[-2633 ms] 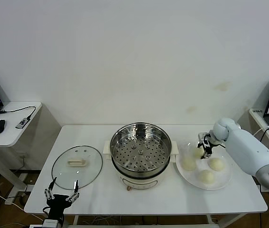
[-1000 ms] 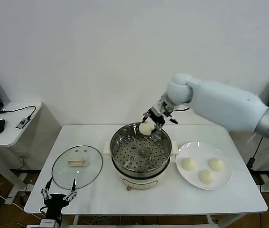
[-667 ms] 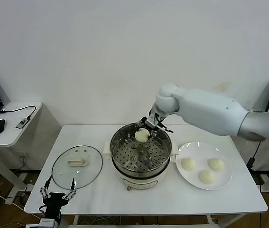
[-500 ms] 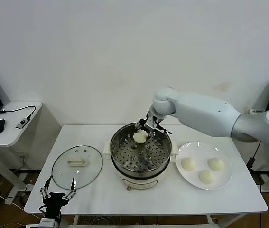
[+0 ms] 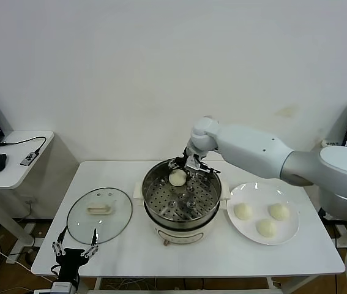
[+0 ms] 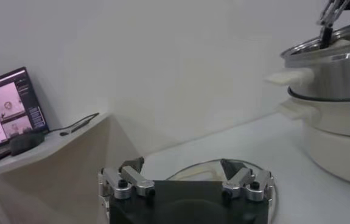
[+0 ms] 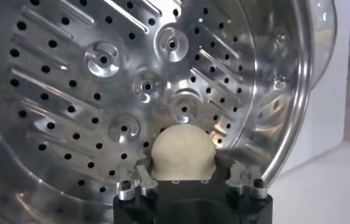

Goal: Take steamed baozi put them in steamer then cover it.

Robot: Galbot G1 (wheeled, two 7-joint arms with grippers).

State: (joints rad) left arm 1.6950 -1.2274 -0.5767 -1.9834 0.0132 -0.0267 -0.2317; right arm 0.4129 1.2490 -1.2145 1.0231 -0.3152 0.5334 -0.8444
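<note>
Stainless-steel round steamer (image 5: 181,197) stands mid-desk. Right gripper (image 5: 186,169) hangs over its rear rim, fingers spread wide, one cream-white round baozi (image 5: 177,177) between them. Three remain on white plate (image 5: 291,230). Left gripper (image 5: 74,250) parked, fingers wide open.

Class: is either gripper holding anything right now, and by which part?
Nothing is gripped. The right gripper stands open around a baozi inside the steamer; the left gripper is open, empty.
</note>
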